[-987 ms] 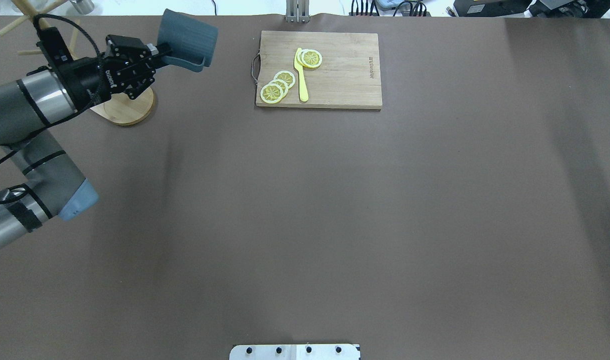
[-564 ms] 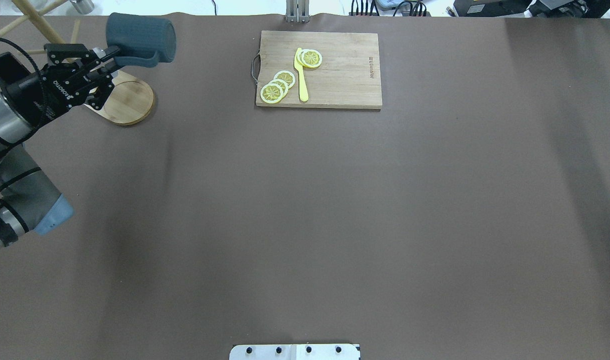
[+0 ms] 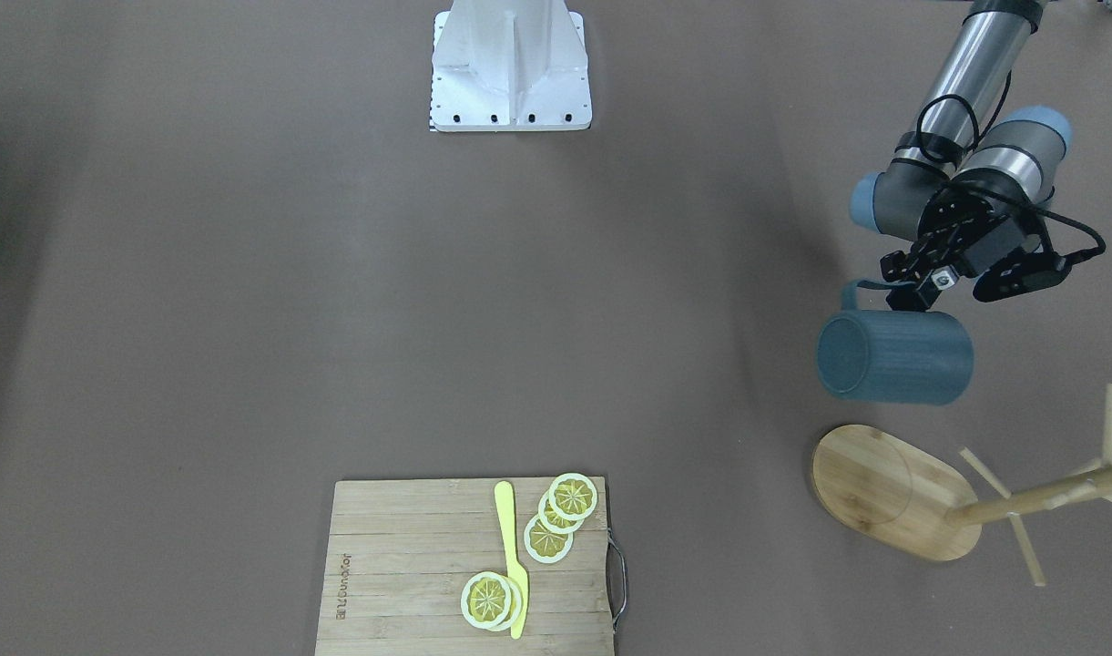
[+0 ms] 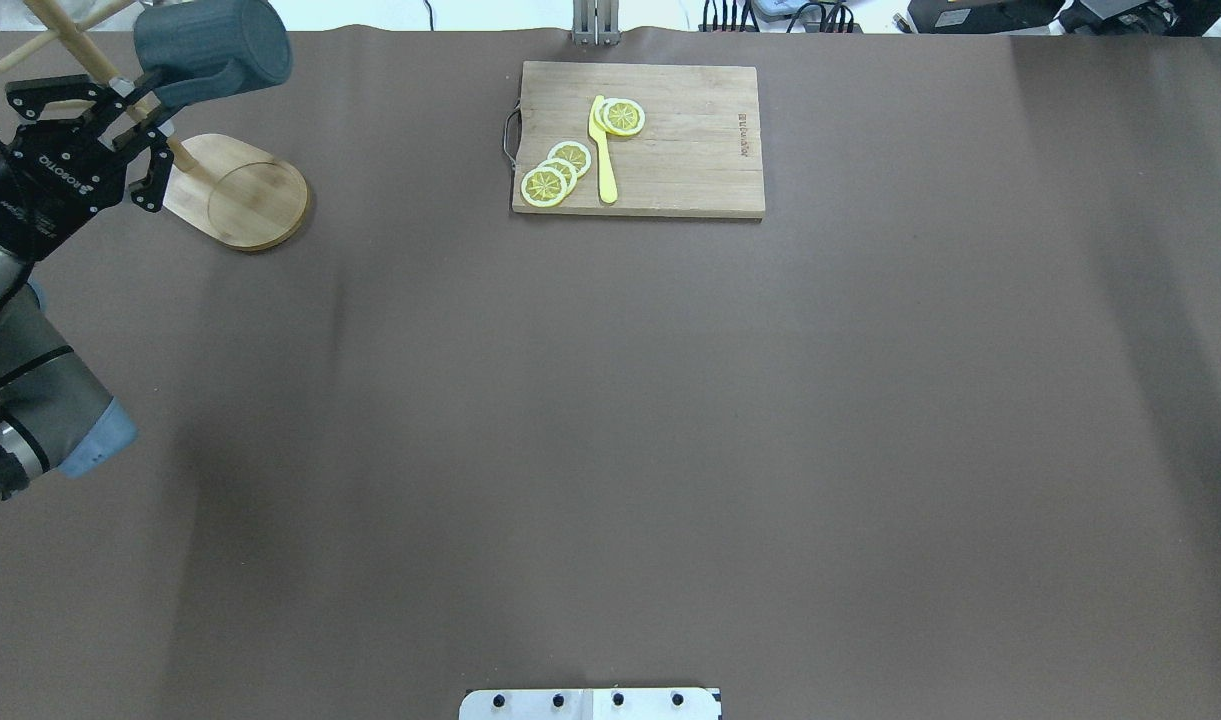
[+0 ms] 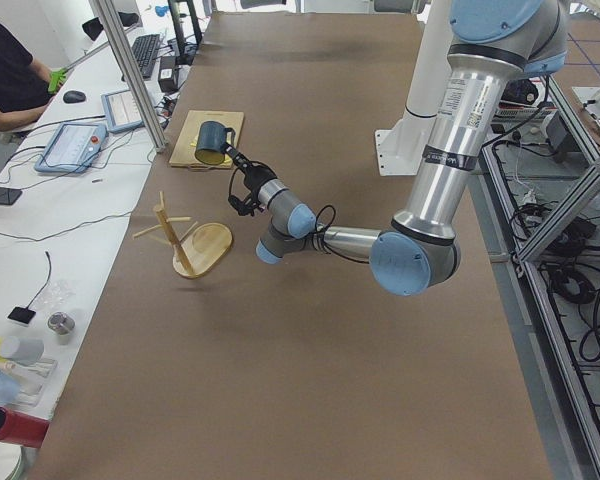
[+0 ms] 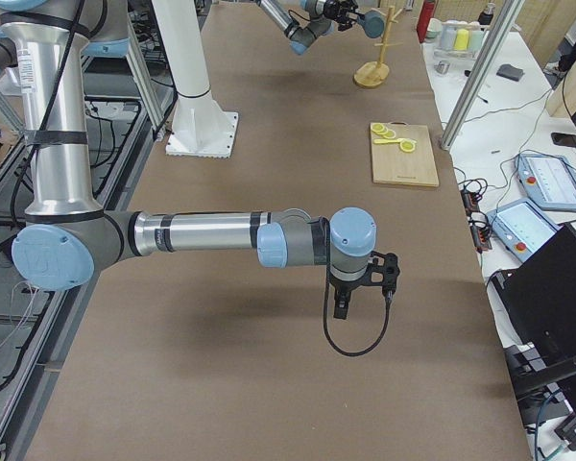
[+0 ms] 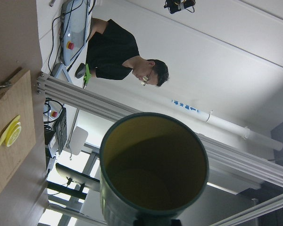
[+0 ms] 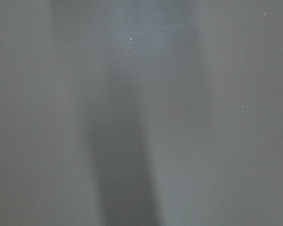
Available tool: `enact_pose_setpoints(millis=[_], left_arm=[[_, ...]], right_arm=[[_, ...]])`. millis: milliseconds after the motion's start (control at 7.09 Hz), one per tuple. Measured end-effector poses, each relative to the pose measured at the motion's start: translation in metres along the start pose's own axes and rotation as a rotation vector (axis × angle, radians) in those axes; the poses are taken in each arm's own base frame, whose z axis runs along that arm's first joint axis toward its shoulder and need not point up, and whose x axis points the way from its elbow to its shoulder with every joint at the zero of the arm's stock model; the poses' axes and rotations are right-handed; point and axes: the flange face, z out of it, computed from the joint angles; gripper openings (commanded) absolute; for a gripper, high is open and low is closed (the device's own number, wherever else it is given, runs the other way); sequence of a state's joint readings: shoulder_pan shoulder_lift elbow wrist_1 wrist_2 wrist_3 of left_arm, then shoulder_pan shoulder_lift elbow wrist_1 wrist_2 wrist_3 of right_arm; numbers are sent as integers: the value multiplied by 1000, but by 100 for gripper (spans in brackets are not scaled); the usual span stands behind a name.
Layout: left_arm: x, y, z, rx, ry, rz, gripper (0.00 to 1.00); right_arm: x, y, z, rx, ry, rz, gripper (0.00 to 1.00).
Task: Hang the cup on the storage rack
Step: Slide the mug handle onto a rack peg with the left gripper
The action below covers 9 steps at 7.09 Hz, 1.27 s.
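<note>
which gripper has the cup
The left gripper, pinching the cup by its handle beside the storage rack; the right gripper hangs empty, far away.

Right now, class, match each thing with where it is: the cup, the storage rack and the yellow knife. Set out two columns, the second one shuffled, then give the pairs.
1 cup
2 storage rack
3 yellow knife

A lying on the cutting board
B held above the table by the left gripper
C standing on the table

Pairs: 1-B, 2-C, 3-A
</note>
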<state>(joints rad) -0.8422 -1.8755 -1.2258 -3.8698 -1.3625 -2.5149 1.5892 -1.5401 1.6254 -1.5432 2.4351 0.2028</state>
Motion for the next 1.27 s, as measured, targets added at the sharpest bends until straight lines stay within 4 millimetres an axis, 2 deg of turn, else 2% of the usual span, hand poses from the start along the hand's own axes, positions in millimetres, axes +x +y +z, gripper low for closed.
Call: enact_pose_setpoints(millis=[564, 1269], left_arm=[[2, -26, 1, 98, 90, 78, 0], [-11, -49, 16, 174, 89, 99, 0]], right_arm=[[-1, 2, -2, 3, -1, -3, 100], [-6, 3, -7, 12, -3, -14, 100]])
